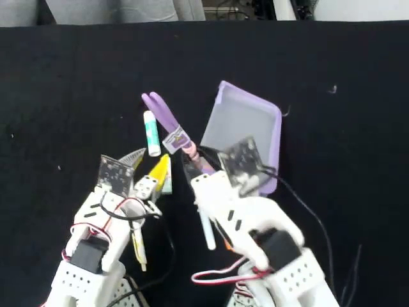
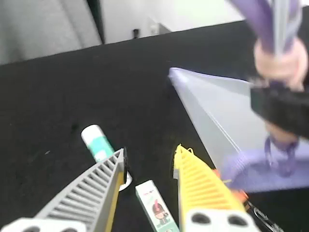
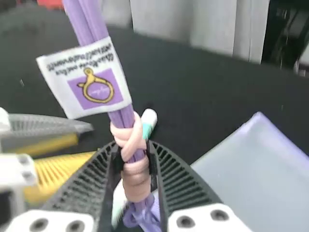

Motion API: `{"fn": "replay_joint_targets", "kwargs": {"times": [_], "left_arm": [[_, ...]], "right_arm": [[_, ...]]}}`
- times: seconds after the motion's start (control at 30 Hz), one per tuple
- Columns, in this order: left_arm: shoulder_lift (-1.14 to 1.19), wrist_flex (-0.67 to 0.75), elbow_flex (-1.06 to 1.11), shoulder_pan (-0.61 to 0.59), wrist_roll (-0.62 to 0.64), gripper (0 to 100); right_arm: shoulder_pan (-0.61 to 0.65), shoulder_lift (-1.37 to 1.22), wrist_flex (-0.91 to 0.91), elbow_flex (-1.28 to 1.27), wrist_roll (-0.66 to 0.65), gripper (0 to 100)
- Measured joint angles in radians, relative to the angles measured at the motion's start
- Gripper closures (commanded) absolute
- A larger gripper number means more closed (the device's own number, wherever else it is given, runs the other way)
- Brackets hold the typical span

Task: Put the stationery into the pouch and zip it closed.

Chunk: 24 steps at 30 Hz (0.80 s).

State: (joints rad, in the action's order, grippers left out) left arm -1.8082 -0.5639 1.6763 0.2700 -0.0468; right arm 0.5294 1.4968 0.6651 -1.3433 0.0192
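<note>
The pouch (image 1: 241, 121) looks empty, with the right gripper (image 3: 133, 147) fingers clamped on a purple tagged bundle (image 3: 83, 21) just beside it, and the left gripper (image 2: 150, 151) fingers open over a glue stick (image 2: 96, 141) and small box (image 2: 154, 205) on the worktop (image 1: 77, 83).

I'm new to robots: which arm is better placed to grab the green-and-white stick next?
Left: the left gripper is open beside the stick; the right gripper is shut on the purple strap.

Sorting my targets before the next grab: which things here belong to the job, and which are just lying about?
Job: pouch, purple strap in right claw, glue stick, eraser, white pen.
Lying about: arm cables, grey curtain behind.
</note>
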Motion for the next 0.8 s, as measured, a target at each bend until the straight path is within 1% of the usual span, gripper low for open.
{"fn": "replay_joint_targets", "kwargs": {"times": [0.13, 0.3, 0.47, 0.63, 0.8], "left_arm": [[0.000, 0.011, 0.000, 0.075, -0.058, 83], [0.000, 0.046, 0.000, 0.135, -0.066, 82], [0.048, 0.077, 0.003, 0.140, -0.066, 82], [0.161, 0.149, 0.006, 0.180, -0.066, 82], [0.206, 0.169, 0.006, 0.218, -0.066, 83]], "right_arm": [[-0.002, 0.164, 0.087, 0.000, 0.000, 98.6], [-0.003, 0.292, 0.109, -0.040, -0.025, 98.6], [0.000, 0.302, 0.109, -0.041, -0.032, 98.6], [0.000, 0.302, 0.109, -0.041, -0.037, 98.6], [0.000, 0.302, 0.106, -0.069, -0.037, 98.6]]}}
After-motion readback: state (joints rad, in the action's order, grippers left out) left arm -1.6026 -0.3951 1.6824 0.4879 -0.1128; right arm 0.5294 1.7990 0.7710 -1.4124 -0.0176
